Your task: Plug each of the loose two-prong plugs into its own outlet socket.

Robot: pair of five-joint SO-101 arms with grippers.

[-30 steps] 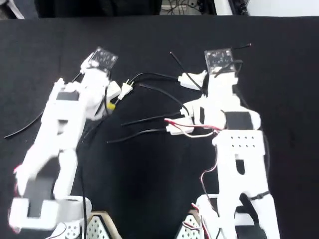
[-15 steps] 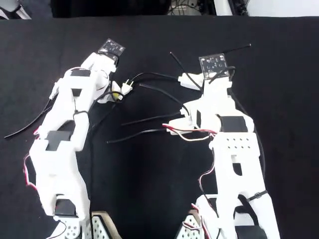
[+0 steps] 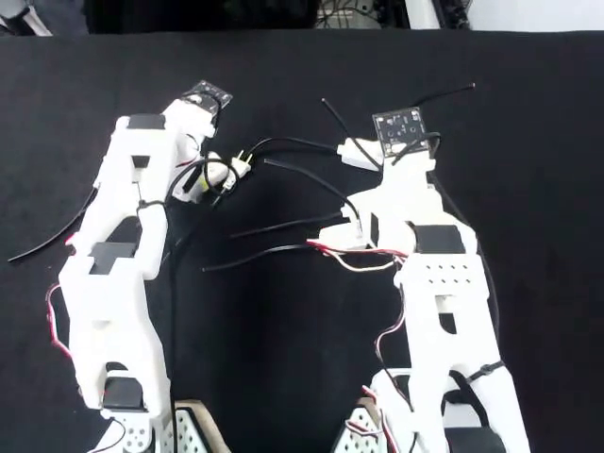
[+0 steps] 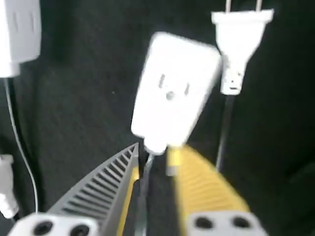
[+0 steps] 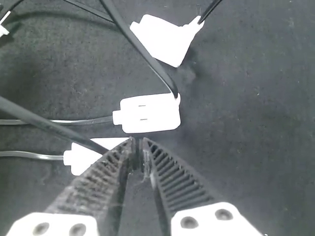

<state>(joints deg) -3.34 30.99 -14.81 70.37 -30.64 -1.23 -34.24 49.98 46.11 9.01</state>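
My left gripper (image 4: 152,152) is closing on the cord end of a white outlet socket (image 4: 174,91), whose slotted face looks toward the wrist camera. A loose two-prong plug (image 4: 241,29) lies right beside that socket, prongs pointing away. In the high view this plug (image 3: 241,165) sits just right of the left gripper (image 3: 208,177). My right gripper (image 5: 138,143) is shut, its tips well above the cloth, short of a white two-slot socket (image 5: 147,115). Another white plug body (image 5: 165,37) lies beyond it on a black cord.
Black cords (image 3: 283,222) cross the black tablecloth (image 3: 528,142) between the two arms. Another white socket (image 4: 17,34) and a further white plug (image 4: 5,189) lie off to one side of the left gripper. A white piece (image 5: 81,155) sits half hidden behind the right gripper's left finger.
The left arm has swung and straightened over the left side, with its gripper staying by the plug. The right arm has shifted slightly.
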